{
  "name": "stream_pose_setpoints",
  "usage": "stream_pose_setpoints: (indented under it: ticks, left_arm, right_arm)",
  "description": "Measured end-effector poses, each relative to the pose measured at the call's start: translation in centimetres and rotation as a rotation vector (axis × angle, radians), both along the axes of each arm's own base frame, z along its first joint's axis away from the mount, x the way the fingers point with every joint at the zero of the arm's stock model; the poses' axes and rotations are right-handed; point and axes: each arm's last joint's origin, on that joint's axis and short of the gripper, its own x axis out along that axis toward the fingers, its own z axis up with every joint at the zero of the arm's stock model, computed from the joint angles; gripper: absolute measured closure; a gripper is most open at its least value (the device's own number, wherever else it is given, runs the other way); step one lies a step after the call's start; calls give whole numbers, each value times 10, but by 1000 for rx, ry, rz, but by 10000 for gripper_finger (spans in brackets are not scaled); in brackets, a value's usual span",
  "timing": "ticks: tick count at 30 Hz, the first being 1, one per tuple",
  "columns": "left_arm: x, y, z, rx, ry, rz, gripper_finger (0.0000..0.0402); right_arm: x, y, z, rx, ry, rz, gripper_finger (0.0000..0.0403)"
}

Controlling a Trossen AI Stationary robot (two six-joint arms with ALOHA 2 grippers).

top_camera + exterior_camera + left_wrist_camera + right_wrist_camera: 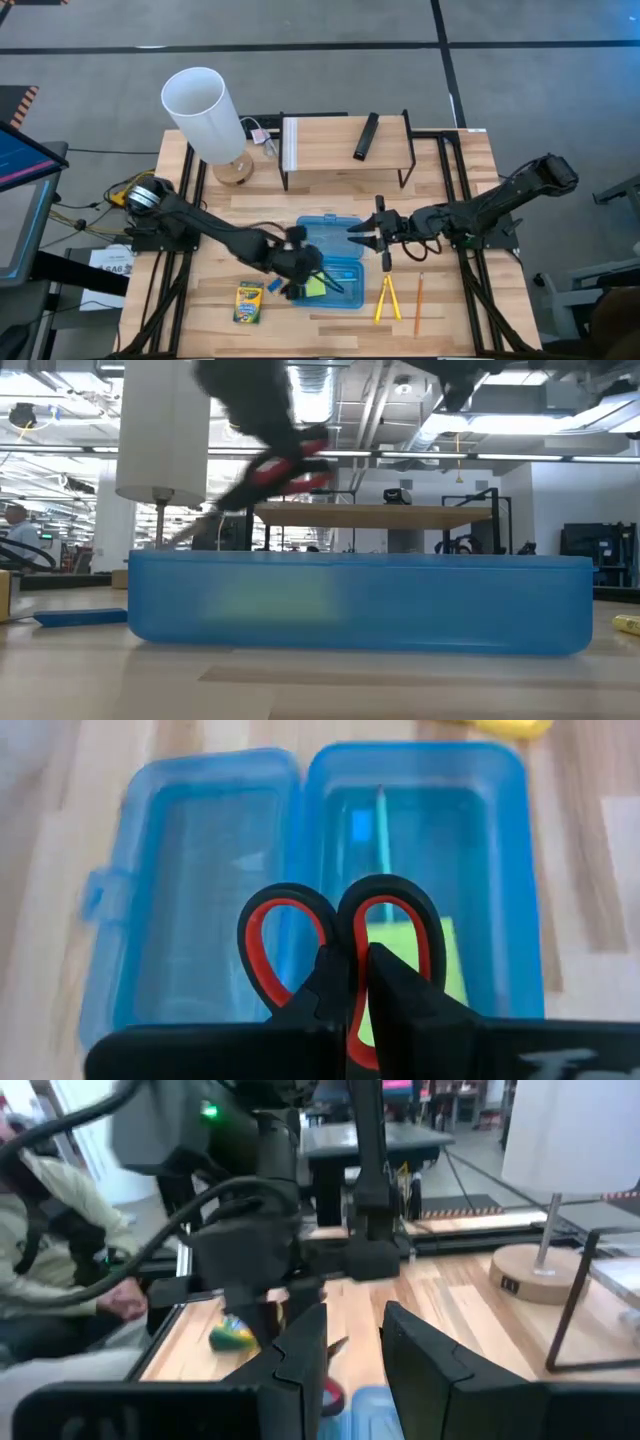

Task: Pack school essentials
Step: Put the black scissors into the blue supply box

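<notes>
The scissors (pixel 342 955) are clamped by the handles in the left gripper (pixel 345 995) and held over the open blue case (pixel 420 780) directly beneath — apparently for lowering in — while the right gripper (pixel 350 1350) is held parted beside it.

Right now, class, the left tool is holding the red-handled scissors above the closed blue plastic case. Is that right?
Not quite. The blue plastic case is open, its lid folded flat beside the tray, as the left wrist view shows. The left tool does hold the red-handled scissors above it.
</notes>
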Motion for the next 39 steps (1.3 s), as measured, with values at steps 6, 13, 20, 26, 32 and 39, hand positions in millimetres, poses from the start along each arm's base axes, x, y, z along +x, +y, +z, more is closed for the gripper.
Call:
stream_pose_setpoints:
  ticks: [6, 13, 20, 26, 32, 39]
  left_arm:
    - [50, -13, -2, 26, 26, -59, 401]
    - [84, -11, -18, 25, 101, -22, 401]
    - [95, -5, -46, -41, 173, 11, 401]
    - [103, -4, -44, -80, 106, 27, 401]
    - [109, -3, -40, -116, 50, 6, 401]
    - [111, -5, -38, -155, 28, -20, 401]
  right_arm:
    - [-7, 2, 4, -13, 3, 16, 285]
    - [-13, -2, 10, -10, -9, -8, 285]
    - [-13, -1, 11, -9, -12, -8, 285]
    - [-12, -1, 10, -8, -7, -11, 285]
    - [-12, -2, 10, -14, -6, -14, 285]
    - [-12, -2, 9, 4, 4, -16, 285]
